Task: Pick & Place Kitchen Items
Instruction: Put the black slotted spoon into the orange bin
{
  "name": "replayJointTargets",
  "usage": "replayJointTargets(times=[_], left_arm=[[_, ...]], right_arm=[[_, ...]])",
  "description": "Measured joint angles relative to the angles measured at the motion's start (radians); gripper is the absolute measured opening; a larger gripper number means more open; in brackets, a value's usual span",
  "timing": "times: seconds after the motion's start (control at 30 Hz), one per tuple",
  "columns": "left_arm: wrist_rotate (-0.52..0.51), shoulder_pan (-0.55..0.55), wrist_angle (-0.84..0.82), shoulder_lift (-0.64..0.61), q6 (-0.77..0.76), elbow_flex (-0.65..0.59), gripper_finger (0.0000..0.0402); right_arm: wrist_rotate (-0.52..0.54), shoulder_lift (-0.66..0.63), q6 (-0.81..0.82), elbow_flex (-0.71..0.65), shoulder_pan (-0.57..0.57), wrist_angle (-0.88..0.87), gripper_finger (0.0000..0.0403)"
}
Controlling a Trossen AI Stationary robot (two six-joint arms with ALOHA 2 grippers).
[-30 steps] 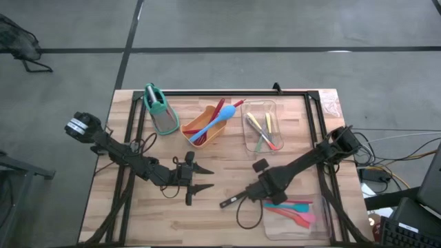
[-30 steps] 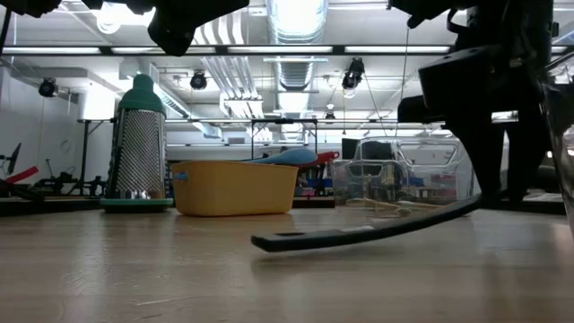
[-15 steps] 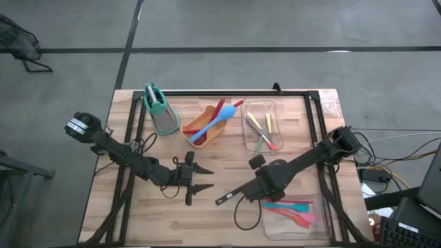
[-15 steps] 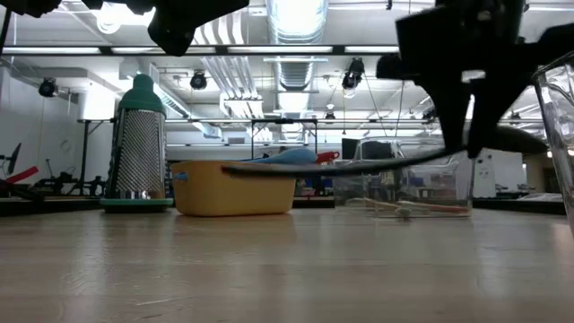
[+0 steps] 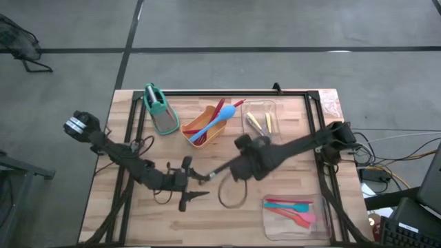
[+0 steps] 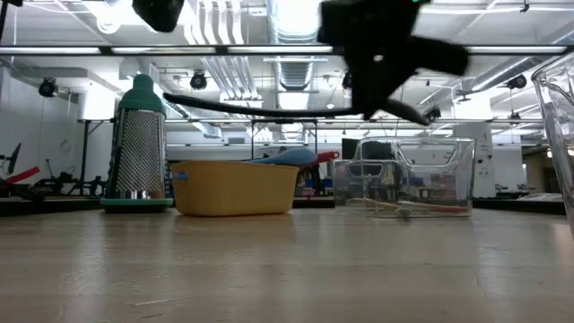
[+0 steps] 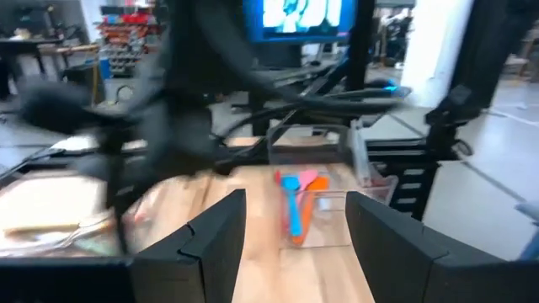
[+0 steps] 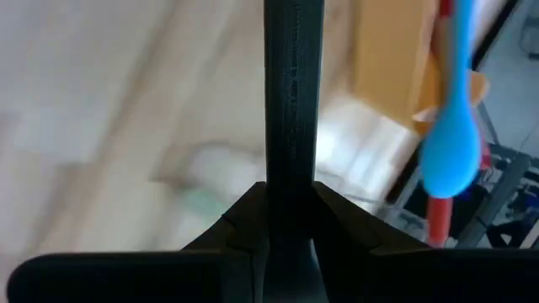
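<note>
My right gripper [image 5: 238,167] hangs over the middle of the table, shut on a black ladle [image 6: 269,108] held in the air. The handle's free end [image 5: 209,176] points toward the table's left and ends close to my left gripper [image 5: 201,186]. That gripper is open and level, with nothing between its fingers [image 7: 210,244]. A blue spoon [image 5: 219,121] and red utensils lean in the orange tub [image 5: 200,129]. Yellow and green pieces lie in a clear tray [image 5: 262,127]. Teal, pink and orange spatulas [image 5: 293,209] lie in a near-right tray. My right gripper pinches the ladle's black handle [image 8: 293,168] between its two fingers [image 8: 244,223]. It comes slanting down from the table's right. The handle runs on ahead of the fingers. In the low view the ladle is about level and lifted clear of the table.
A teal-handled grey grater [image 5: 160,110] stands at the far left beside the tub. A black cable loop [image 5: 231,196] hangs under the right arm. Bare wood lies along the near edge [image 5: 207,227].
My right gripper has risen and gone toward the table's far edge and left, staying shut on the ladle. The ladle was tilted with its handle's free end on the table. Now it is lifted clear and about level.
</note>
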Motion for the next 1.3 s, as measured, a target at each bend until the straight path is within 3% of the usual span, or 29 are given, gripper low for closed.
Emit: replayJointTargets(times=[0.4,0.53,0.73,0.93,1.13,1.3], left_arm=[[0.000,-0.158,0.019,-0.012,0.048,0.000,0.0211],[0.000,-0.192,0.019,-0.012,0.044,-0.002,0.0211],[0.002,-0.217,0.019,-0.012,0.043,-0.002,0.0211],[0.001,-0.218,0.019,-0.012,0.033,-0.002,0.0211],[0.001,-0.219,0.019,-0.012,0.021,-0.002,0.0211],[0.001,-0.220,0.019,-0.012,0.018,-0.002,0.0211]], right_arm=[[-0.030,0.000,-0.427,0.073,-0.299,0.382,0.0075],[-0.026,0.000,-0.559,0.097,-0.372,0.424,0.0073],[-0.072,0.010,-0.572,0.102,-0.451,0.484,0.0070],[-0.082,0.101,-0.653,0.117,-0.462,0.522,0.0078],[-0.075,0.243,-0.658,0.251,-0.464,0.500,0.0065],[-0.055,0.349,-0.630,0.406,-0.467,0.360,0.0076]])
